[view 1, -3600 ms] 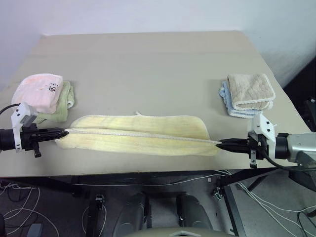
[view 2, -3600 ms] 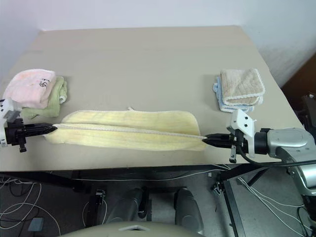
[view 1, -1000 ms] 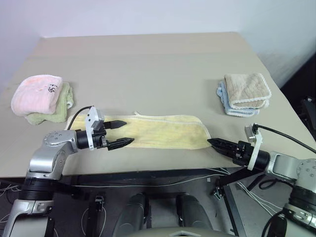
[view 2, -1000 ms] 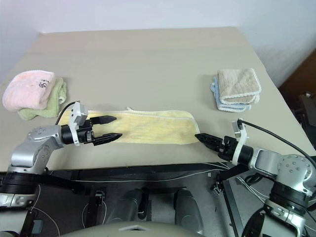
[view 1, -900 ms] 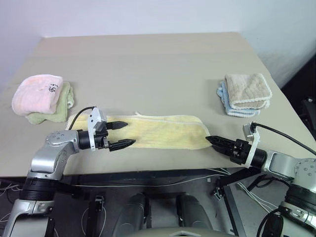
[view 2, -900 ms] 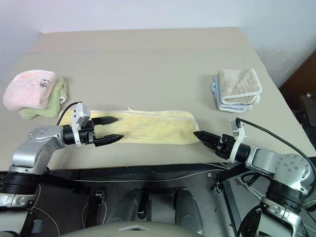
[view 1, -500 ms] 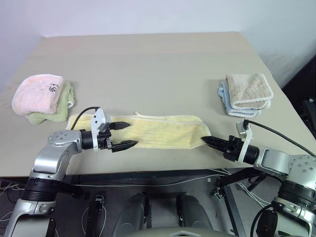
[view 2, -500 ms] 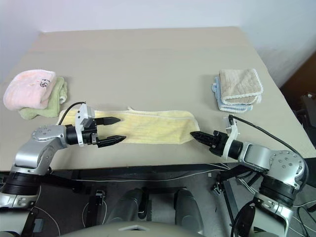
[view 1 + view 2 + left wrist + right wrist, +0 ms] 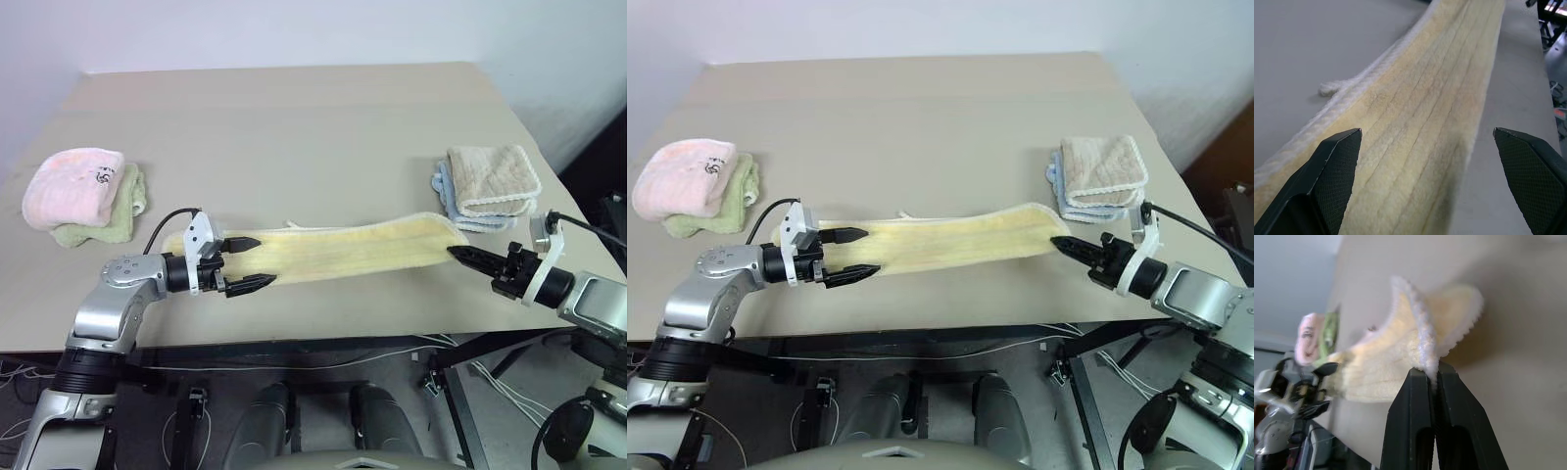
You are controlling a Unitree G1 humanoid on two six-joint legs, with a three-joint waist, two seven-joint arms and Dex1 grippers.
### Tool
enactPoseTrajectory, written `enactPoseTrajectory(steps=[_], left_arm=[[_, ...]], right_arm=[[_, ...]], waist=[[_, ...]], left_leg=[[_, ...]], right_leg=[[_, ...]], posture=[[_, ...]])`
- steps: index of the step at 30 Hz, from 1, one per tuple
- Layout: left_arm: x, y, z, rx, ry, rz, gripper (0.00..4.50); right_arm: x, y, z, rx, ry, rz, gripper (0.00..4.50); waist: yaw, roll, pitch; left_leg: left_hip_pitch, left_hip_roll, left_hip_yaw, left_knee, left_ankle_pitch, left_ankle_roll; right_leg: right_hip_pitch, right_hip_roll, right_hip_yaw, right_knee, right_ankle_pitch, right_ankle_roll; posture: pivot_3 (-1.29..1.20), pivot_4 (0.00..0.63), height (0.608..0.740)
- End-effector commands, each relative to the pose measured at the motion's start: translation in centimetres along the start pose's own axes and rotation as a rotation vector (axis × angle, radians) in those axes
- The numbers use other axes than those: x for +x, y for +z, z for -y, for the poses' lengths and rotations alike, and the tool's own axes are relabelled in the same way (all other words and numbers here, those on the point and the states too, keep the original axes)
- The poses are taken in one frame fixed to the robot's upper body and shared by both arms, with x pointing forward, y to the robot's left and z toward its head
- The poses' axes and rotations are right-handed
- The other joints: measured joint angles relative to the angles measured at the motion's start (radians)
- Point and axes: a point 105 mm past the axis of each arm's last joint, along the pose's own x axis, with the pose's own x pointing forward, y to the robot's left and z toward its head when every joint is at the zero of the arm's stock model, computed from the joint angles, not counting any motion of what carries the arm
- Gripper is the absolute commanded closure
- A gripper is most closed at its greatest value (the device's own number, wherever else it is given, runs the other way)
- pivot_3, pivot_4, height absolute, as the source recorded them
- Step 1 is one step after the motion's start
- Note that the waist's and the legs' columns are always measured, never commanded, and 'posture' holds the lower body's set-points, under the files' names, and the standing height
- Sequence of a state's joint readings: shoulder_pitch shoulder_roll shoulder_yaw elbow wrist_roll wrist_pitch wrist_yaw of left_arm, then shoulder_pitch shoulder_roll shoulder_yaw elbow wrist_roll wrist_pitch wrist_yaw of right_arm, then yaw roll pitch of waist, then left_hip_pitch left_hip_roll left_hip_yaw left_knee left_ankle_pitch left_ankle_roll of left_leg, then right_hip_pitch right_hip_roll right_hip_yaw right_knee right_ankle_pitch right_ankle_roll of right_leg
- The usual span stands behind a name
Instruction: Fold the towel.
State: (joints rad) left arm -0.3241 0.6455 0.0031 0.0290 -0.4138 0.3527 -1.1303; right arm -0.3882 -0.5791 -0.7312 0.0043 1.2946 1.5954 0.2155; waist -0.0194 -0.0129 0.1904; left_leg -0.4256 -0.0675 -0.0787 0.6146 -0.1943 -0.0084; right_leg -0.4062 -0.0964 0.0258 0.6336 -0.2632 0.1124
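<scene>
You have the towel (image 9: 333,251) stretched in a long narrow band across the near part of the table (image 9: 294,127), its long axis running from nine o'clock to three o'clock, the three o'clock end tipped a little toward the far side. Your right gripper (image 9: 457,253) is clenched on that end's hem, and the wrist view shows the corner pinched between the closed fingers and raised off the tabletop. At the nine o'clock end, your left gripper (image 9: 253,263) is released, fingers spread wide, one over the band and one at its near edge, tips pointing along it toward three o'clock. Nothing is held there. So the fold looks to turn on the right arm: it has the only grip, and the free end lies at nine o'clock from it, straight down the towel's length.
</scene>
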Motion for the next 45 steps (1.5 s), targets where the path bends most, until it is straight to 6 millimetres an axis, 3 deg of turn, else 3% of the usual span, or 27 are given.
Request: enactPoseTrajectory(steps=[1, 5, 12, 15, 20, 27, 32, 38, 45], left_arm=[[-0.1, 1.0, -0.4, 0.046, 0.014, 0.024, 0.00], [-0.1, 0.8, -0.4, 0.048, 0.017, 0.022, 0.00], [-0.5, -0.1, -0.2, 0.048, 0.032, 0.002, 0.00], [-0.4, -0.1, -0.1, 0.043, 0.035, 0.005, 0.00], [-0.2, 0.0, -0.1, 0.053, 0.041, 0.002, 0.00], [-1.2, 0.2, -0.4, 0.055, 0.087, -0.001, 0.00], [-1.9, -0.2, -0.8, 0.048, 0.120, -0.011, 0.00], [-2.2, -0.6, -1.0, 0.041, 0.132, -0.020, 0.00], [-2.7, -1.0, -0.9, 0.034, 0.154, -0.020, 0.00]], right_arm=[[1.7, 0.4, -4.4, -0.196, 0.101, -0.031, 4.48], [2.7, -0.1, -7.6, -0.329, 0.195, -0.098, 4.48], [3.6, -0.5, -10.3, -0.497, 0.237, -0.204, 4.48], [4.9, -1.1, -11.2, -0.554, 0.259, -0.247, 4.48], [7.6, -3.2, -11.6, -0.626, 0.292, -0.342, 4.48], [11.2, -4.6, -11.9, -0.612, 0.326, -0.385, 4.48], [12.6, -6.9, -12.8, -0.626, 0.380, -0.444, 4.48], [14.1, -8.7, -12.2, -0.624, 0.372, -0.488, 4.48], [14.8, -8.6, -11.9, -0.633, 0.362, -0.461, 4.48]], waist=[[0.001, 0.001, 0.000], [0.005, 0.000, 0.000], [0.007, 0.000, 0.000], [0.004, 0.001, 0.000], [0.006, 0.001, 0.000], [0.006, 0.000, 0.000], [0.005, 0.001, 0.000], [0.006, 0.001, 0.000], [0.005, 0.001, 0.000]], left_leg=[[0.000, 0.000, 0.000, 0.000, 0.000, 0.000], [-0.001, 0.000, 0.000, 0.000, 0.000, 0.000], [-0.002, -0.002, -0.001, 0.000, -0.001, 0.001], [-0.002, -0.001, -0.001, -0.001, -0.001, 0.001], [-0.003, -0.001, -0.001, -0.001, -0.001, 0.001], [-0.003, -0.002, -0.001, -0.001, -0.001, 0.001], [-0.003, -0.002, -0.001, -0.003, -0.001, 0.001], [-0.003, -0.002, -0.001, -0.002, -0.001, 0.001], [-0.003, -0.002, -0.001, -0.003, -0.001, 0.000]], right_leg=[[0.000, 0.000, 0.000, 0.000, 0.000, 0.000], [0.000, 0.000, 0.000, -0.001, 0.000, 0.000], [0.000, -0.002, 0.000, -0.003, 0.000, 0.000], [-0.001, -0.002, 0.000, -0.003, 0.000, 0.000], [-0.002, -0.002, -0.001, -0.003, 0.000, 0.000], [-0.002, -0.002, 0.000, -0.003, 0.000, 0.000], [-0.004, -0.002, 0.000, -0.002, 0.000, 0.000], [-0.004, -0.002, 0.000, -0.002, 0.000, 0.000], [-0.005, -0.002, 0.000, -0.002, 0.000, 0.000]], posture=[[0.00, 0.150, 0.740], [0.00, 0.150, 0.740], [0.00, 0.150, 0.740], [0.00, 0.150, 0.740], [0.00, 0.150, 0.740], [0.00, 0.150, 0.740], [0.00, 0.150, 0.740], [0.00, 0.150, 0.740], [0.00, 0.150, 0.740]])
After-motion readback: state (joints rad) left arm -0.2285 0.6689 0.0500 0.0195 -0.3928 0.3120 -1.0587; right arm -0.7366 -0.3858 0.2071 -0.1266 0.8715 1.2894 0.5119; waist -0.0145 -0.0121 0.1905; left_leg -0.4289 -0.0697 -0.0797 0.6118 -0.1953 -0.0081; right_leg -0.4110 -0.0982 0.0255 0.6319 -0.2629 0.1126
